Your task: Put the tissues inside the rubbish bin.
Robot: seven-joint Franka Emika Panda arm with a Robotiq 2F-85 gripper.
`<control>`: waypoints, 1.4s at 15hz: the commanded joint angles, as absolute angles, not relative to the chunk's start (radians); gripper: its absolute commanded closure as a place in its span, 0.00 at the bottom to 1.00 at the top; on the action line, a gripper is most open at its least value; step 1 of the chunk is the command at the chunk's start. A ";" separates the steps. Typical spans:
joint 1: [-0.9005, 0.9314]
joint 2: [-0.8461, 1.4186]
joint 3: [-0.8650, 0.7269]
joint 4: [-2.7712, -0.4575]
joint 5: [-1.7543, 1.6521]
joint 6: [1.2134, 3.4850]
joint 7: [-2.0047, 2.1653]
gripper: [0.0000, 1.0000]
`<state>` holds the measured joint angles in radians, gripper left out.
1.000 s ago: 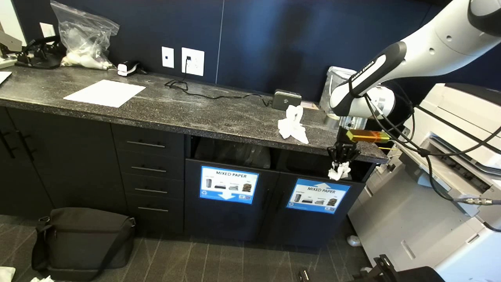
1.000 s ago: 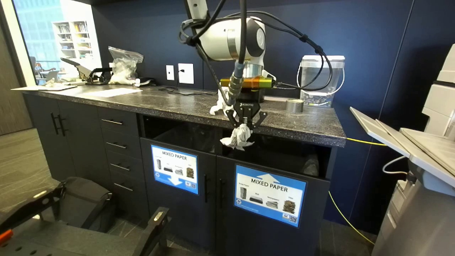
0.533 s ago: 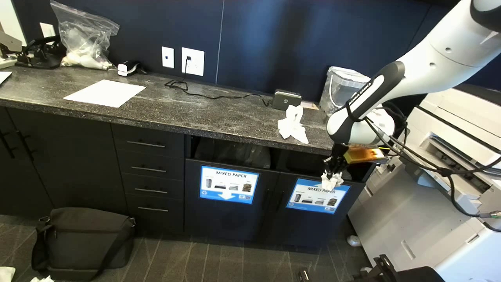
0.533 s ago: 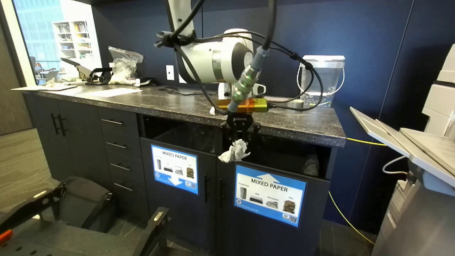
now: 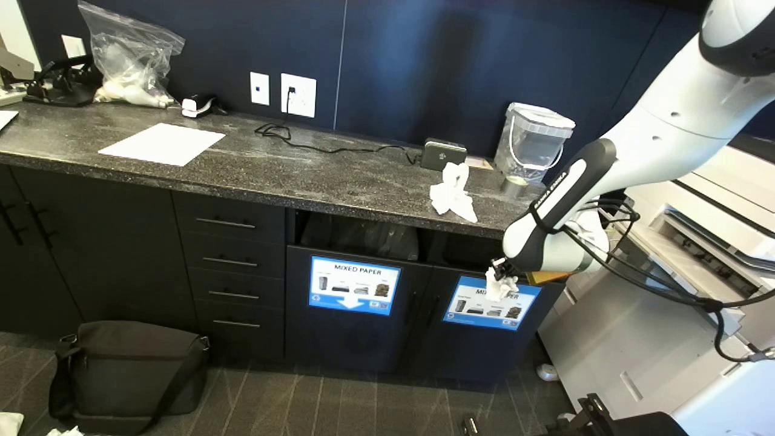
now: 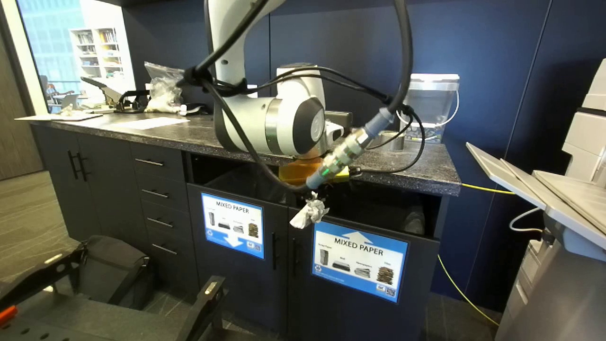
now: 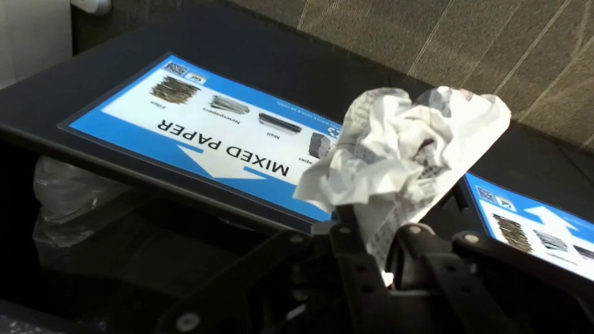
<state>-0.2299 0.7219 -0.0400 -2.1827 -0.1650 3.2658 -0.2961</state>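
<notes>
Tissue (image 7: 399,157) is grasped in the end effector (image 7: 379,222), near the up-arrow sign (image 6: 360,260); gap to it hard to judge. Second wad (image 5: 451,195) lies on the desk (image 5: 339,175), near its front edge.

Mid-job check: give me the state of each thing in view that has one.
Paper wad, crumpled, off the counter
Gripper, shut on the paper wad
White wad, crumpled, on the counter
Clear bucket, apparently lidded, handle down
Drawers, shut
Cabinet doors, shut
Cabinet openings, uncovered
White sheet, flat
Power plug, plugged in
Plastic bag, upright, seal unclear
</notes>
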 commanded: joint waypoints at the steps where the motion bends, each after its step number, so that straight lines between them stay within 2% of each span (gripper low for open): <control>1: -0.267 0.815 -0.022 -2.171 -0.233 3.460 -0.305 0.85; 10: -0.307 1.112 -0.022 -2.014 -0.296 3.929 -0.193 0.85; 21: -0.330 1.340 -0.005 -1.678 -0.255 4.145 0.069 0.85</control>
<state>-0.3157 1.2700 -0.0184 -1.7844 -0.2655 4.0532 0.0176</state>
